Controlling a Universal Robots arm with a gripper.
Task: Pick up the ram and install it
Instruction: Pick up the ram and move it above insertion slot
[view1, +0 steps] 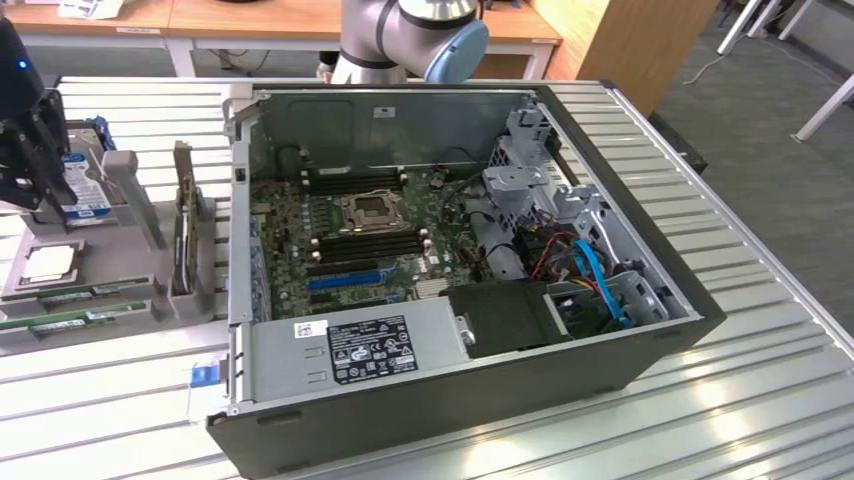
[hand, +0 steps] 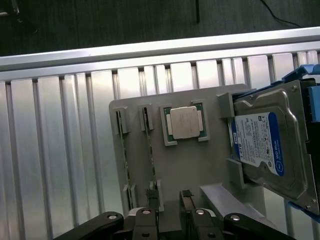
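**Over the parts holder, ram not yet lifted**

On the ribbed metal tabletop (view1: 747, 400) the open black computer case (view1: 534, 400) lies with its green motherboard (view1: 441, 195) exposed. Its long black memory slots (view1: 367, 243) look empty, so nothing is installed.

The ram (view1: 83, 292), a long thin green circuit-board stick, sits in the flat grey plastic parts holder (hand: 200, 170) at the exterior view's left. It is well apart from the case, with a second like stick (view1: 67, 322) just beside it. The black two-fingered claw (hand: 169, 205) hangs above the holder with its fingers spread and nothing between them. By my judgement, both the pick-up and the installing are left to do.

The wrist view adds the sticks as thin edges in their grooves, the square silver processor chip (hand: 184, 122) and the blue-labelled hard drive (hand: 265, 145) from above. The exterior view adds the case and slots where the ram belongs.
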